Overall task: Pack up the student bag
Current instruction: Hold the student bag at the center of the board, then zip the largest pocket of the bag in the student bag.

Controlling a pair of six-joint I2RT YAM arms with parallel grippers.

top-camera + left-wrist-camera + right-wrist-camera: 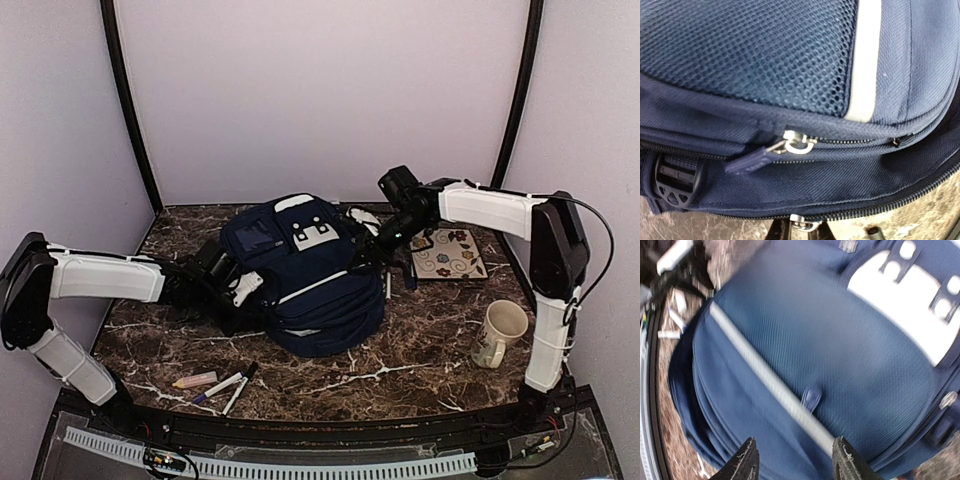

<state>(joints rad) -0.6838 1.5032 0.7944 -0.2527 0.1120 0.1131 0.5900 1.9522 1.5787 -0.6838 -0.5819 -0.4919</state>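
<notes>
The navy-blue student bag [305, 275] lies in the middle of the marble table, its white patches facing up. My left gripper [238, 290] is at the bag's left side. In the left wrist view [801, 231] its dark fingers [776, 233] stand close together with a metal zip slider [802, 223] of the bag's lower zip between them. Another zip pull [790, 146] lies higher on the bag [790, 60]. My right gripper [372, 250] is at the bag's right side. In the blurred right wrist view [796, 462] it is open and empty over the blue fabric [830, 355] and a white stripe [765, 375].
A floral notebook [448, 253] lies at the back right and a cream mug [500, 332] at the front right. Markers [225, 385] and a pink highlighter [194, 380] lie near the front left edge. A pen [388, 285] lies by the bag's right side.
</notes>
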